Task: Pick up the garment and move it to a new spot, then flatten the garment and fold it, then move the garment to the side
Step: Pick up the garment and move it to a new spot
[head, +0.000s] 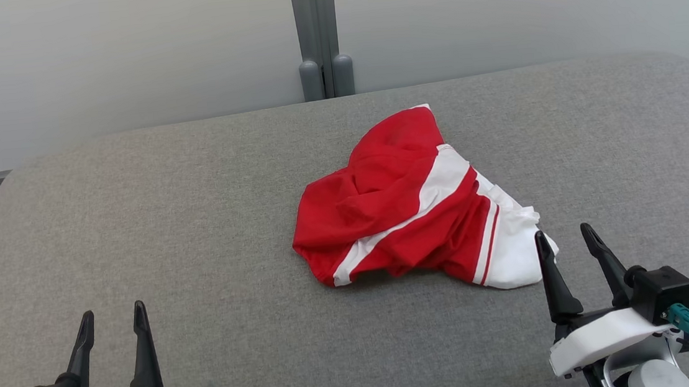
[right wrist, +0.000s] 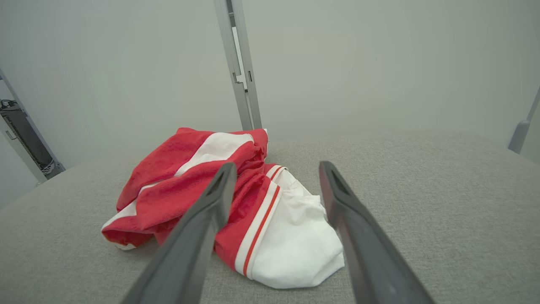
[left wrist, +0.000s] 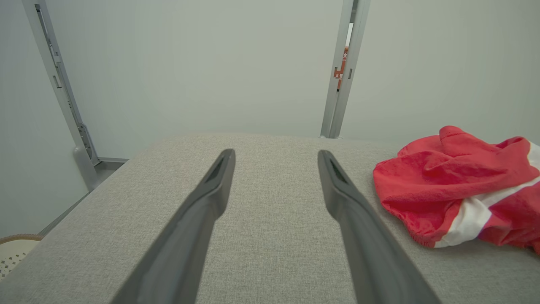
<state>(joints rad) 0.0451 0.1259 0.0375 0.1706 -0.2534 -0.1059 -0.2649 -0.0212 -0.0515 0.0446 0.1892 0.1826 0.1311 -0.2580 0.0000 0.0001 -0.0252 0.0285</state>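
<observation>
Now we see the red-and-white garment lying crumpled just right of the grey fabric-covered desk's middle. Our right gripper is released by the garment's white end. Our left gripper, also released, is well apart over bare fabric. A pale basket sits beyond the desk's left edge, its contents hidden.

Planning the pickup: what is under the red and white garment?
The garment lies crumpled directly on the grey fabric surface. The patch beneath its folds is hidden; nothing pokes out at its edges.
</observation>
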